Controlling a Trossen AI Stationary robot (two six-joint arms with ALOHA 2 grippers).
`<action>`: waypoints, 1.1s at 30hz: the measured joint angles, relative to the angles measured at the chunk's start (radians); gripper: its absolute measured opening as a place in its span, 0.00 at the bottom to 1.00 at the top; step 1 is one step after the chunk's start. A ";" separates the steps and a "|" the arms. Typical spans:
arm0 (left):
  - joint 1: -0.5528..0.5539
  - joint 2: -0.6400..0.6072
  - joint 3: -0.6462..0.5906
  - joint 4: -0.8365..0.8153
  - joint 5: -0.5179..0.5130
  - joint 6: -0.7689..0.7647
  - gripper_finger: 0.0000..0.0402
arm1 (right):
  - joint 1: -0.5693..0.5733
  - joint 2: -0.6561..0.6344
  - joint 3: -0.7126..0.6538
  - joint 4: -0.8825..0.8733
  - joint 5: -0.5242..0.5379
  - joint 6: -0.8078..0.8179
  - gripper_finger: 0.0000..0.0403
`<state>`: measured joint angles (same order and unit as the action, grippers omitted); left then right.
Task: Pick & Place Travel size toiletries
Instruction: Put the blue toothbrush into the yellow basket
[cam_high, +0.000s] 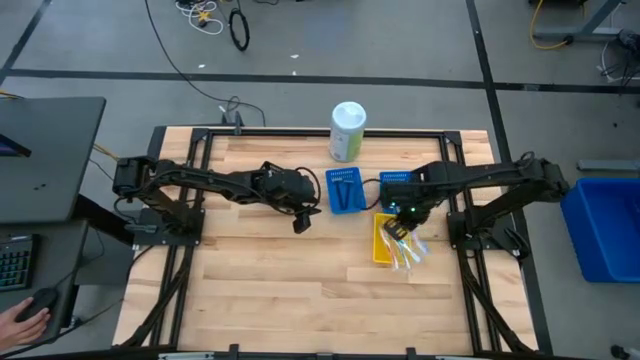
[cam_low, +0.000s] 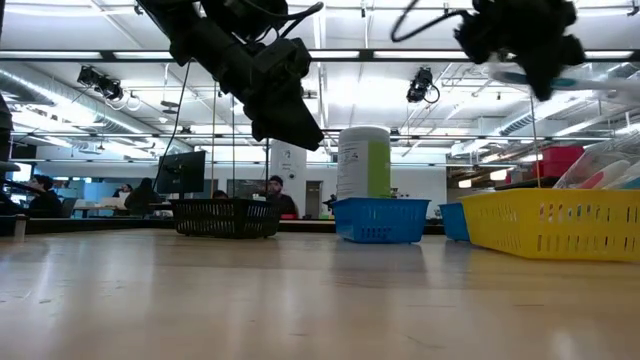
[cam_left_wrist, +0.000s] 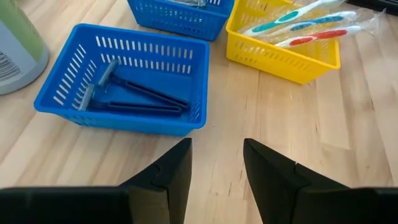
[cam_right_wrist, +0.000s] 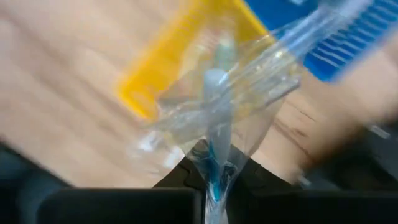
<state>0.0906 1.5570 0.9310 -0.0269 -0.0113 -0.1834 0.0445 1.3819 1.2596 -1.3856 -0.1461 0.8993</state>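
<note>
right pincer (cam_right_wrist: 214, 180) grips a wrapped toothbrush (cam_right_wrist: 214, 124) above the yellow bin (cam_high: 383, 240); left pincer (cam_left_wrist: 214, 171) open, its view showing razors (cam_left_wrist: 134, 96).

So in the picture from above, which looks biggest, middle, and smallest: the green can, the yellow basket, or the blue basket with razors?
Largest to smallest:
1. Green can, close to the blue basket
2. Yellow basket, partly hidden by the arm, so unsure
3. Blue basket

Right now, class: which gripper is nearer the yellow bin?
Right. The right gripper is over the yellow bin, shut on a wrapped toothbrush; the left gripper hangs open beyond the blue bin.
</note>
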 joint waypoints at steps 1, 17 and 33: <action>0.000 0.000 0.000 0.000 0.000 0.005 0.38 | -0.003 0.001 -0.001 0.040 -0.007 -0.001 0.09; 0.000 0.000 0.000 -0.009 0.033 0.025 0.38 | -0.022 0.082 -0.168 0.302 -0.090 -0.008 0.22; 0.000 0.000 0.000 -0.013 0.031 0.013 0.38 | -0.040 0.086 -0.164 0.370 0.073 -0.192 0.47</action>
<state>0.0902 1.5570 0.9314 -0.0395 0.0193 -0.1707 0.0040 1.4677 1.0956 -1.0158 -0.0736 0.7072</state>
